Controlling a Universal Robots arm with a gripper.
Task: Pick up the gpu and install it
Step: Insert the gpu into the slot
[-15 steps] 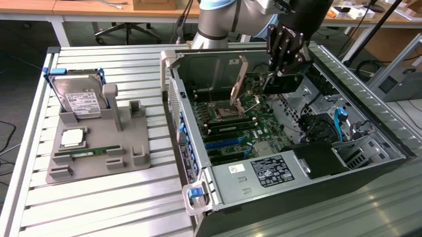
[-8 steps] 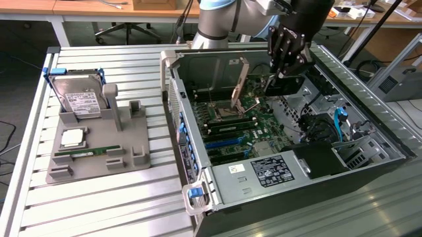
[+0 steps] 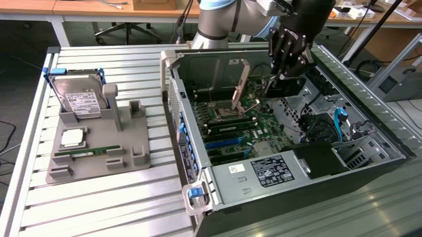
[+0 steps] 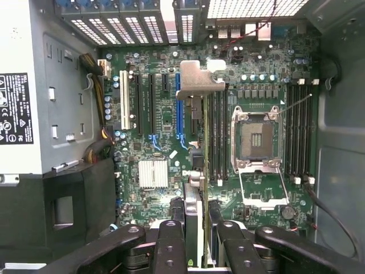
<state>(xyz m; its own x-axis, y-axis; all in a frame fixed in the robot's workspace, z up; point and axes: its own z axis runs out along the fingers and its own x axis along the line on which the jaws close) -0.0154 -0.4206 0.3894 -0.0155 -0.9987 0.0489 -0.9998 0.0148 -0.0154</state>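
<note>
The gpu [image 4: 195,148] is a thin dark card seen edge-on in the wrist view. Its silver end bracket [image 4: 198,83] points toward the case's rear vents. My gripper [image 4: 197,228] is shut on the card's near end, one finger [image 4: 171,240] on each side. In the exterior view the gripper [image 3: 282,78] reaches down into the open computer case [image 3: 197,148], holding the gpu [image 3: 254,84] above the motherboard [image 3: 244,123]. The card hangs over the board between the blue expansion slot [image 4: 178,108] and the RAM slots [image 4: 215,137], roughly parallel to them. Whether it touches a slot is hidden.
An open CPU socket [image 4: 256,140] and the power supply [image 4: 23,108] flank the card. Black cables [image 4: 333,217] run along the case wall. Outside the case, a grey holder [image 3: 99,158] carries a hard drive [image 3: 78,96], a CPU [image 3: 72,138] and a green RAM stick [image 3: 86,152].
</note>
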